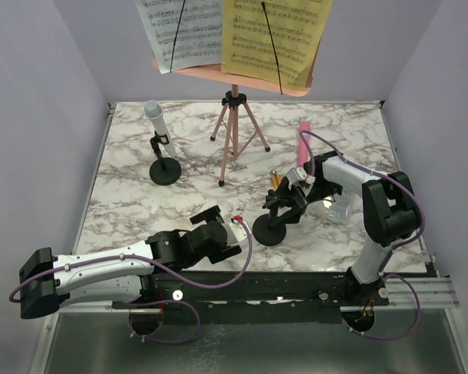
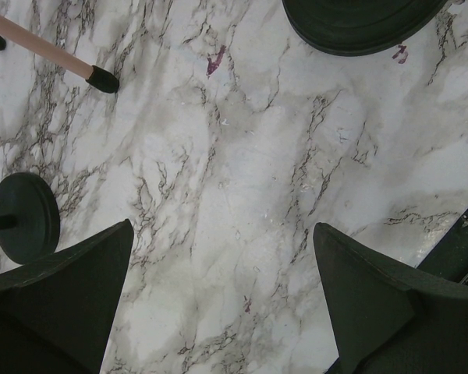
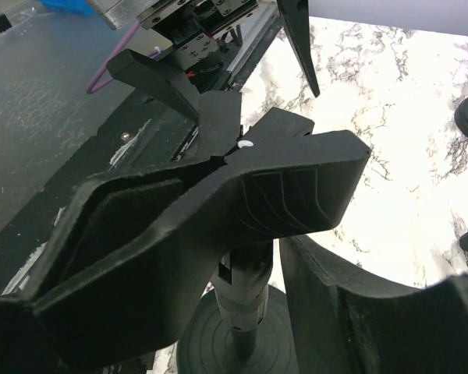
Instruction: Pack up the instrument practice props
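The pink music rack (image 1: 214, 72) on its pink tripod (image 1: 234, 132) stands at the back and holds white pages (image 1: 183, 31) and yellow pages (image 1: 277, 35). A grey-white microphone (image 1: 157, 121) sits in a black round-based mount (image 1: 164, 171) at the left. A pink microphone (image 1: 303, 144) lies by the right arm. My right gripper (image 1: 294, 193) straddles the clip (image 3: 242, 187) of the second mount (image 1: 270, 229), jaws part closed, with a gap beside its stem (image 3: 246, 312). My left gripper (image 1: 218, 234) hangs open over bare marble (image 2: 222, 257), holding nothing.
A small yellow-and-black cutter (image 1: 274, 179) lies just behind the right gripper, and a clear plastic box (image 1: 335, 205) sits under the right arm. In the left wrist view a tripod foot (image 2: 101, 78) and two mount bases (image 2: 27, 218) (image 2: 359, 23) ring the open fingers.
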Motion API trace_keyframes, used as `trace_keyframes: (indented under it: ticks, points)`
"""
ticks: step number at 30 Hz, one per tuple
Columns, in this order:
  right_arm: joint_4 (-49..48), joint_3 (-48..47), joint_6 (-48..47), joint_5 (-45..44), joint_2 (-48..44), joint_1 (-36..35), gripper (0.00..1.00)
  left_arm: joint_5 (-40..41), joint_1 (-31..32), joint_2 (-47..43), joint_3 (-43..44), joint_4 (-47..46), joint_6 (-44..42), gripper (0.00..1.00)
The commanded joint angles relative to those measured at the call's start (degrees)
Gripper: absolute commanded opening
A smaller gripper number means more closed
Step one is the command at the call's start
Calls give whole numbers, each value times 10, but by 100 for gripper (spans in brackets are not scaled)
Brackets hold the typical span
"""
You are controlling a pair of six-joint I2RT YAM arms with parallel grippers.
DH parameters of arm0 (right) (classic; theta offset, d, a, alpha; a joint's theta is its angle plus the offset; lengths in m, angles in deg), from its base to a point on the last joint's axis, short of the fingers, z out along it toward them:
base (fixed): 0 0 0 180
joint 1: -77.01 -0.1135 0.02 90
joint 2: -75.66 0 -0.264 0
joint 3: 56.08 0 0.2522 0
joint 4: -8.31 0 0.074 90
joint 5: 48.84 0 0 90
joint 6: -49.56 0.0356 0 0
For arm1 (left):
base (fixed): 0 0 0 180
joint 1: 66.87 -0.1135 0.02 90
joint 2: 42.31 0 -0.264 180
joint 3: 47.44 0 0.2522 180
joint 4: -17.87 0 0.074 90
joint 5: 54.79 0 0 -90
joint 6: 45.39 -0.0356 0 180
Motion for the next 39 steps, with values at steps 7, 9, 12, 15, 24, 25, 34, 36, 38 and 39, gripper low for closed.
trace_keyframes:
  ticks: [7,9,12,15,24,25,34,36,38,39]
  points:
    - [-12,-6,13,-12,4,-5,55,-12,-2,-2,11,2,5,99]
    - [-35,3,36,-16,-5,-5,54,-11,-2,-2,12,2,5,99]
    - [-57,12,60,-21,-15,-5,52,-11,-1,-2,11,2,5,99]
    - [-65,12,75,-23,-17,-5,48,-12,-2,-4,11,2,5,99]
    - [-119,27,147,-43,-54,-4,26,-11,-2,-4,11,2,5,99]
    - [-121,26,154,-44,-61,-4,21,-12,-2,-5,12,2,5,99]
    - [-168,13,341,-41,-150,-3,0,-15,-2,0,12,2,5,99]
    - [-182,18,369,-32,-170,5,0,-14,-2,4,11,2,5,99]
    - [-201,23,395,-10,-186,25,0,-12,-3,7,11,2,5,99]
    - [-211,26,412,4,-193,38,0,-13,-3,8,12,2,5,99]
